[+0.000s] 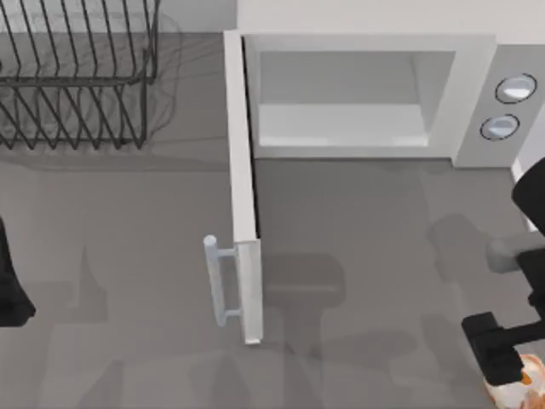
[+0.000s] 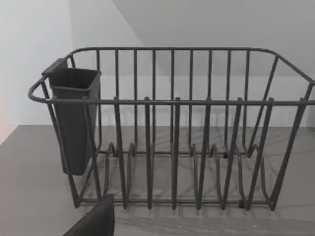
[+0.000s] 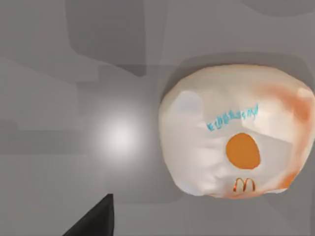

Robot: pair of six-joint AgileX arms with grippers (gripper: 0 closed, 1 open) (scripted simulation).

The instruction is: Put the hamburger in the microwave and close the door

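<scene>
Hovering the right claw (image 1: pixel 502 358) at the lower right corner of the top view, just above the small round cream hamburger with orange patches (image 1: pixel 521 388), presumably lining up for a pick. Not being able to tell whether this claw is apart or together (the hamburger (image 3: pixel 236 147), seen from the right wrist, is resting on the flat grey desk (image 1: pixel 128 239) with its printed wrapper face up, looking ungripped).

Leaving the white hinged door with its greyish window (image 1: pixel 243 170) swung wide, edge-on down the middle of the top view, silvery bar handle (image 1: pixel 220 281) facing frame left. Keeping the cavity of the large white boxy microwave (image 1: pixel 473 102) at upper centre bare and reachable that way, well apart from the hamburger.

Parking the left claw (image 1: pixel 8 290) at the left edge of the top view, out of the door's swing, state likewise impossible to tell. Facing the black wire rack (image 2: pixel 172 137) from the left wrist, at the upper left of the top view.
</scene>
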